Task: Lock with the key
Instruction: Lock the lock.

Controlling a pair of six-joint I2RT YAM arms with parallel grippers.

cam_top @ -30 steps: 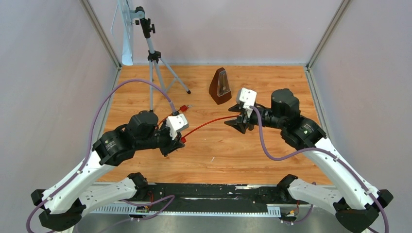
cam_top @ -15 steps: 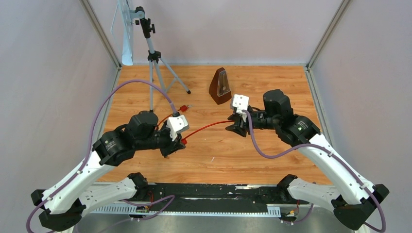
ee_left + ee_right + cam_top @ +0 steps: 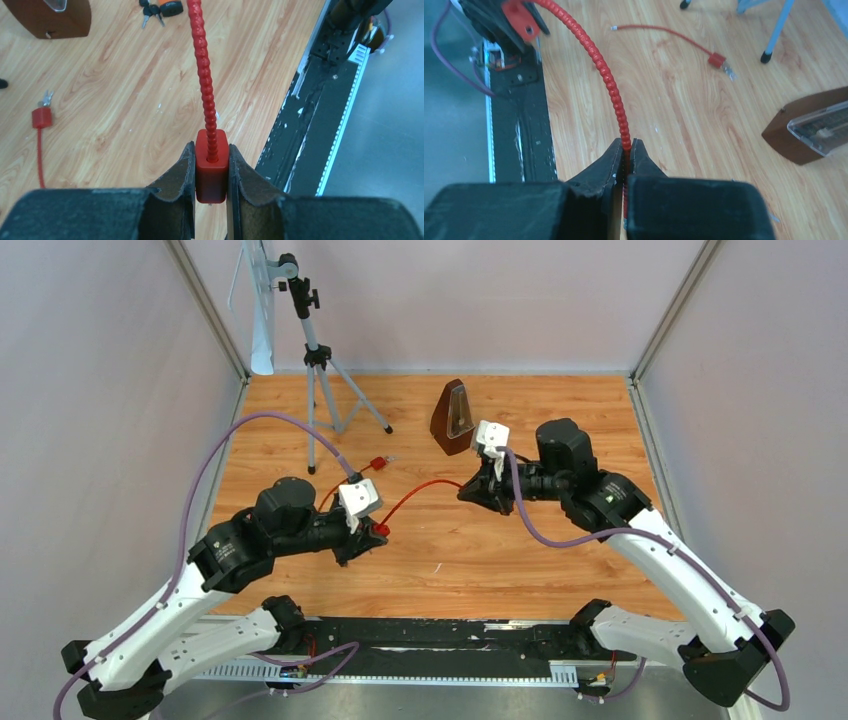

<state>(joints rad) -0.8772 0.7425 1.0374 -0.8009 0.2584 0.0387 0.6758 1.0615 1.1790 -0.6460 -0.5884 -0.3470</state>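
The red ribbed cable [image 3: 425,490] of the lock is held up off the wooden table [image 3: 560,560], arching between the two grippers. Its red block end [image 3: 211,165] is clamped between the fingers of the left gripper [image 3: 372,530], with the cable running out of the block's top. Further along, the cable is pinched by the closed fingers of the right gripper [image 3: 470,490]. The left arm is bent at the elbow and its forearm is laid low, pointed right towards the table's centre. The right arm is raised from its base and its wrist is turned left, so the grippers face each other.

What seems to be a small bunch of keys [image 3: 159,9] with an orange tab is seen lying on the table in the left wrist view. A thinner red cord [image 3: 377,462] lies flat beyond the left gripper. A brown metronome [image 3: 453,418] stands behind the right gripper, and a tripod [image 3: 315,350] at the far left
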